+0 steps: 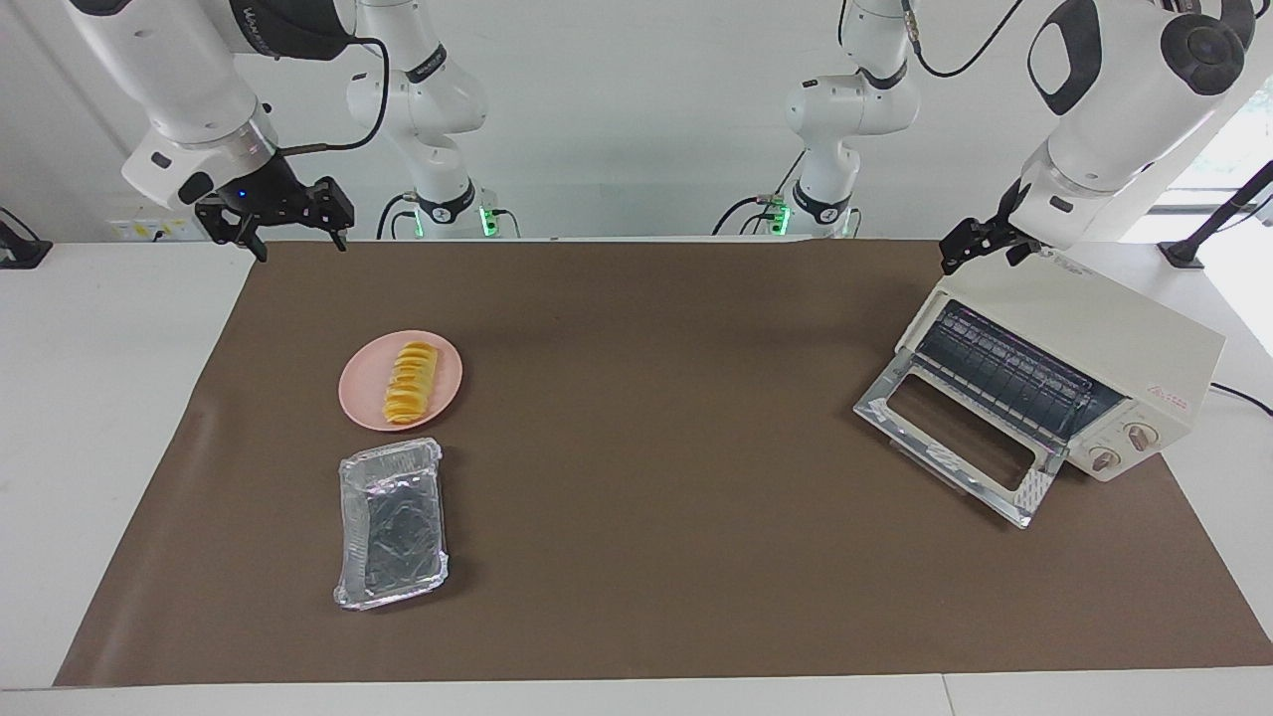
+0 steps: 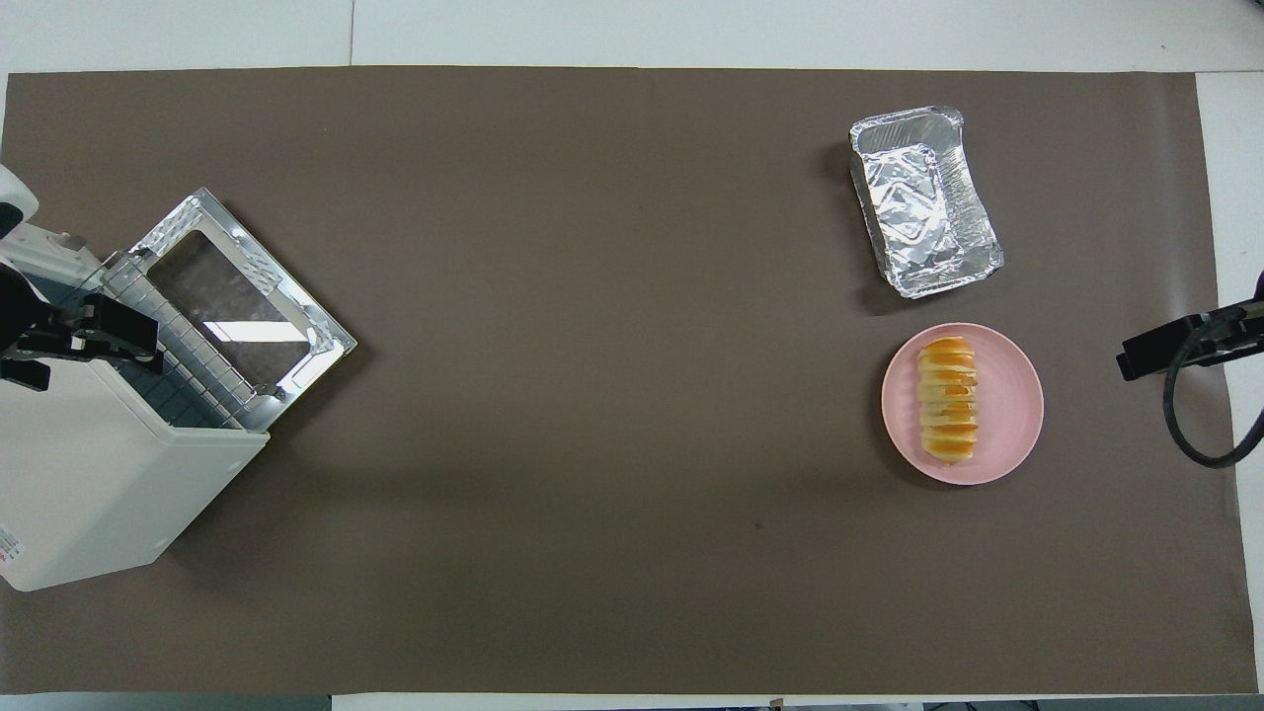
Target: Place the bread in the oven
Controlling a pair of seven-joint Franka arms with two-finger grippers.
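Observation:
The bread (image 1: 410, 382), a ridged yellow-orange loaf, lies on a round pink plate (image 1: 448, 370) toward the right arm's end of the table; it also shows in the overhead view (image 2: 948, 399). The cream-white oven (image 1: 1104, 323) stands at the left arm's end, its glass door (image 1: 955, 438) dropped open and the wire rack showing. My left gripper (image 1: 983, 257) hangs open and empty over the oven's top corner. My right gripper (image 1: 295, 244) is open and empty, raised over the mat's right end in the overhead view, well away from the plate.
A crinkled silver foil tray (image 1: 391, 522) lies empty beside the plate, farther from the robots. A brown mat (image 1: 646, 477) covers the table. In the overhead view the oven (image 2: 89, 474) and its open door (image 2: 237, 286) sit at the mat's edge.

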